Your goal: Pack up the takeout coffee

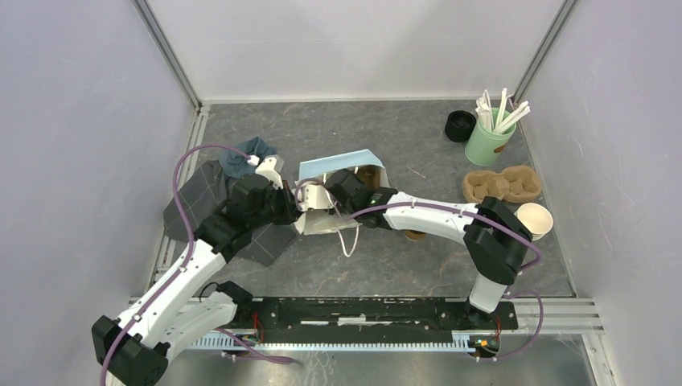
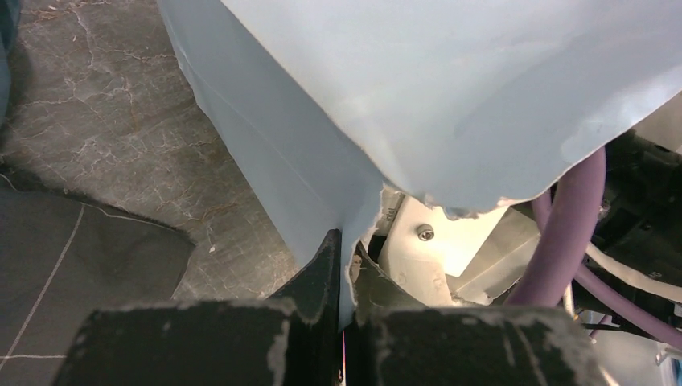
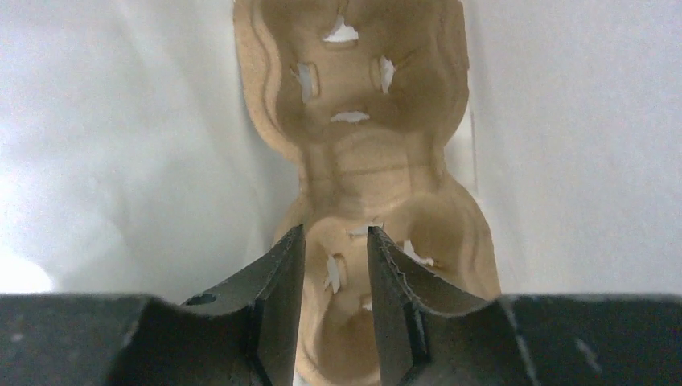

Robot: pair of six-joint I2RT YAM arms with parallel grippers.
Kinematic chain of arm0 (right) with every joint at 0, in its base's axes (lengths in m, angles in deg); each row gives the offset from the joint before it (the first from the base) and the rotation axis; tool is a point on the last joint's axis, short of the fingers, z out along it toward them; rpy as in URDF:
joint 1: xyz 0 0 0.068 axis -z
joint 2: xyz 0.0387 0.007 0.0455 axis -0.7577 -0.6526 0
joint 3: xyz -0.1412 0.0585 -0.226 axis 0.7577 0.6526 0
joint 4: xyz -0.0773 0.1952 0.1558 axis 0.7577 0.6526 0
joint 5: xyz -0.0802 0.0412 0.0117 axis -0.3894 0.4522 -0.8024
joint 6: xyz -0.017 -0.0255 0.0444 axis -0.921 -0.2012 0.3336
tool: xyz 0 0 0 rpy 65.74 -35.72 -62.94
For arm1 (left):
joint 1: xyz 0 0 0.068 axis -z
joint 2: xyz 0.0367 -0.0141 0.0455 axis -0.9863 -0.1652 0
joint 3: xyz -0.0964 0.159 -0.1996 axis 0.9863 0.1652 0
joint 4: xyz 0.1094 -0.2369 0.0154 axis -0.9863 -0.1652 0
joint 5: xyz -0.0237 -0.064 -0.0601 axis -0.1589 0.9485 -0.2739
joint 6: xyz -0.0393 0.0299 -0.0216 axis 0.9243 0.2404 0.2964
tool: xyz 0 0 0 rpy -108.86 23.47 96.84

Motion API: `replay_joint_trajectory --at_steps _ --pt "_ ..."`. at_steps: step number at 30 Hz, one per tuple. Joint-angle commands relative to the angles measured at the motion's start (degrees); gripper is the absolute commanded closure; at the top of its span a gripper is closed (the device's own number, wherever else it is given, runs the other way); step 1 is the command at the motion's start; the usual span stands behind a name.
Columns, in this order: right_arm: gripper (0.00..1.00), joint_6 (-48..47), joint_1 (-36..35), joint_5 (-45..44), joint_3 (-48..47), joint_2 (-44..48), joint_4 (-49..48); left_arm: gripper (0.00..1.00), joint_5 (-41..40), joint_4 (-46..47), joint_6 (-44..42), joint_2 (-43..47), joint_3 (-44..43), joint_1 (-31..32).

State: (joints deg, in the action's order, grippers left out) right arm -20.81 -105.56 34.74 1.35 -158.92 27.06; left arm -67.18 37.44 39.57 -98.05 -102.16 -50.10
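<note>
A pale blue paper bag (image 1: pixel 342 163) lies open at the table's middle. My left gripper (image 2: pixel 346 241) is shut on the bag's torn edge (image 2: pixel 450 88). My right gripper (image 3: pixel 334 237) reaches inside the bag (image 3: pixel 121 145), its jaws apart with nothing between them. It hovers over the near well of a brown pulp cup carrier (image 3: pixel 378 161) lying on the bag's floor. The takeout coffee does not show plainly. A small brown shape (image 1: pixel 414 235) peeks from under my right forearm, too hidden to identify.
At the right stand a second pulp carrier (image 1: pixel 500 185), cream-rimmed paper cups (image 1: pixel 535 219), a mint cup of stirrers (image 1: pixel 488 141) and black lids (image 1: pixel 459 125). Dark grey cloth (image 1: pixel 205 197) and a blue-grey rag (image 1: pixel 245 157) lie at the left.
</note>
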Motion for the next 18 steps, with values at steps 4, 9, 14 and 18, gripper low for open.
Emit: replay_joint_trajectory --at_steps 4,9,14,18 --pt "0.48 -3.83 -0.92 -6.04 -3.52 5.1 11.23 0.98 -1.02 -2.53 -2.69 -0.32 -2.37 0.63" --pt "0.57 -8.3 -0.8 -10.93 -0.57 6.46 11.5 0.98 -0.12 -2.53 -2.9 -0.73 -2.57 0.63" --pt "0.77 -11.84 -0.1 -11.25 0.97 4.59 10.31 0.98 0.54 -2.57 -3.5 -1.19 -3.3 0.63" --pt "0.83 -13.91 1.53 -9.98 1.61 -2.05 2.72 0.98 0.49 -2.52 -3.69 -1.68 -4.01 0.63"
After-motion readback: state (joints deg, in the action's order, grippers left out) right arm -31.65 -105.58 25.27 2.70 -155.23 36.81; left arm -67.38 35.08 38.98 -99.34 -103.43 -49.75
